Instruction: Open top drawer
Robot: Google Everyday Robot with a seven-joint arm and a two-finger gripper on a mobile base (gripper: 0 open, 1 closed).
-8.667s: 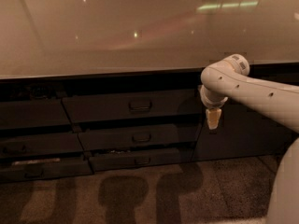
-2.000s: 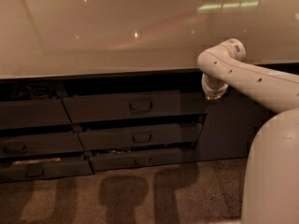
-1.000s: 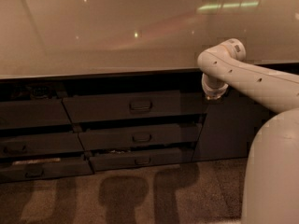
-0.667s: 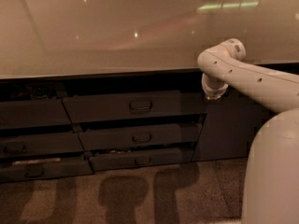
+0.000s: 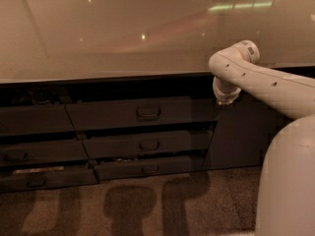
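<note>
The top drawer (image 5: pixel 113 114) is a wide dark grey front just under the counter edge, with a small loop handle (image 5: pixel 148 113) at its centre. A dark gap runs above the front, and none of the drawer's inside shows. My white arm reaches in from the right. Its gripper (image 5: pixel 226 98) hangs at the drawer's upper right corner, level with the top of the front and about a drawer-half to the right of the handle. It touches nothing that I can see, and the handle is free.
Two narrower drawers (image 5: pixel 147 145) (image 5: pixel 147 168) sit below the top one. Another drawer stack (image 5: pixel 34 154) is on the left and a dark cabinet door (image 5: pixel 241 132) on the right. A glossy beige countertop (image 5: pixel 123 28) overhangs them. My base (image 5: pixel 288 181) fills the lower right, above speckled floor (image 5: pixel 138 205).
Since the oldest frame the arm has risen and the hanging finger is no longer seen below the wrist. Nothing has moved over the last two seconds.
</note>
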